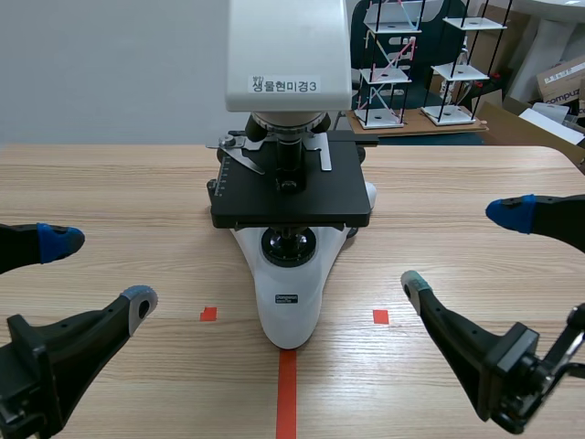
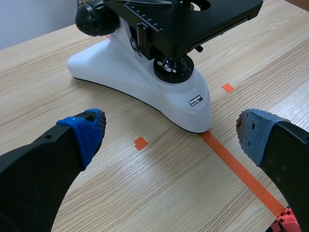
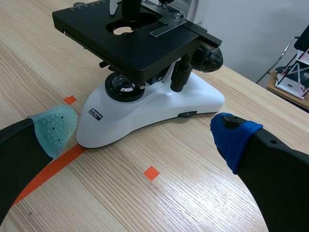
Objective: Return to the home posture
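We log one microscope (image 1: 291, 302) at mid-table (image 1: 110, 183), foot pointing toward us, with our left gripper (image 1: 99, 270) and right gripper (image 1: 462, 248) flanking it equally near, each spread wide and empty.

The microscope label (image 1: 286, 85) reads "생물현미경3"; a cardboard box (image 1: 563, 77) shows "compu".

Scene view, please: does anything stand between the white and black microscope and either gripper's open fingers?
Nothing visible does. The left gripper and the right gripper are open, each clear of the white-based, black-staged microscope, with only bare light wooden table and orange-red tape marks between.
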